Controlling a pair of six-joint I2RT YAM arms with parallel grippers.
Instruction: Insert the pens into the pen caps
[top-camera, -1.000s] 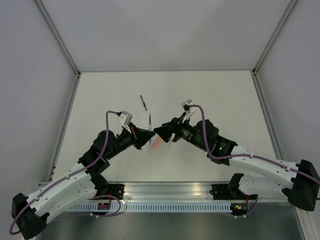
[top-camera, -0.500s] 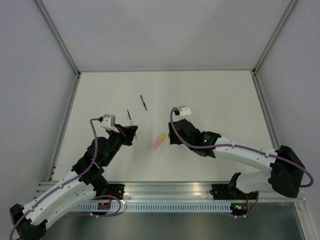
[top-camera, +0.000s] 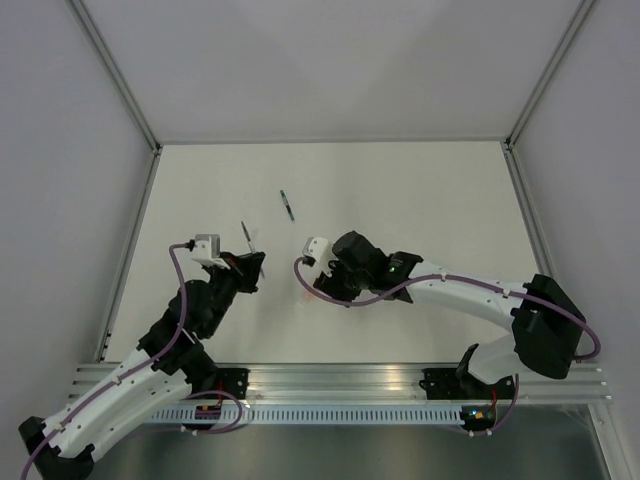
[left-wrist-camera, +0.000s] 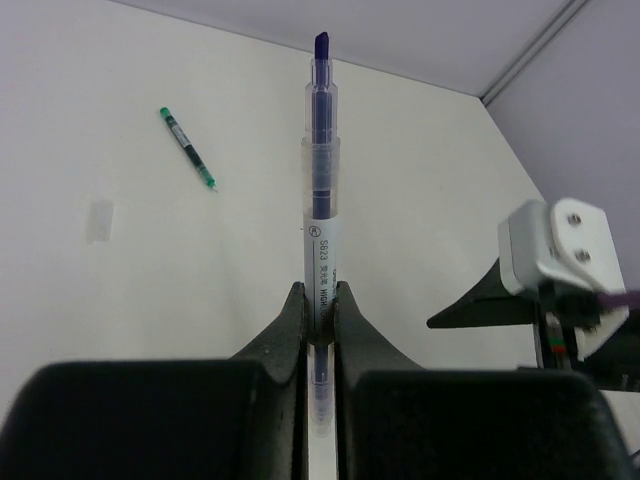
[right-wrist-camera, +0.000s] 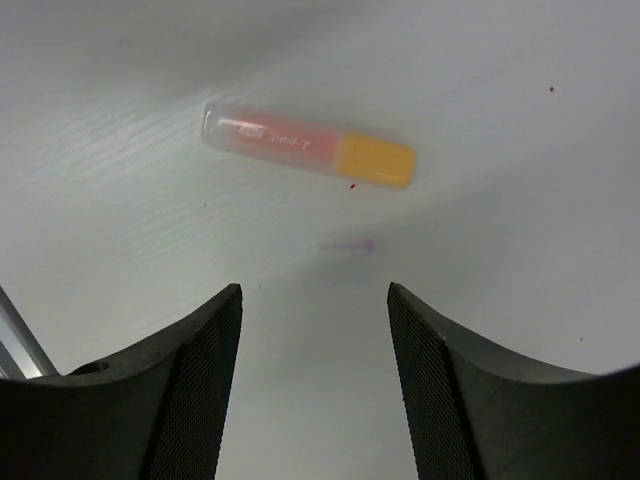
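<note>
My left gripper (left-wrist-camera: 320, 295) is shut on the thin grey-white pen (left-wrist-camera: 322, 190), which sticks out forward with its dark tip bare. In the top view this gripper (top-camera: 250, 262) is at the left of the table with the pen (top-camera: 245, 233) pointing away. The dark teal-green pen (top-camera: 288, 205) lies alone farther back and also shows in the left wrist view (left-wrist-camera: 187, 148). My right gripper (right-wrist-camera: 313, 290) is open and empty, hovering over the orange pen (right-wrist-camera: 280, 138), which lies flat with a stubby orange-yellow cap (right-wrist-camera: 375, 160) on its right end. From above, the right gripper (top-camera: 315, 285) hides that pen.
A faint purple ink mark (right-wrist-camera: 350, 245) is on the table between the orange pen and my right fingers. A small pale patch (left-wrist-camera: 98, 220) lies on the table left of the held pen. The right arm's wrist camera (left-wrist-camera: 558, 255) is close on the right.
The two grippers were together at the centre. My left arm has pulled back left with the thin pen. The orange pen now lies on the table, and my right gripper has come down over it.
</note>
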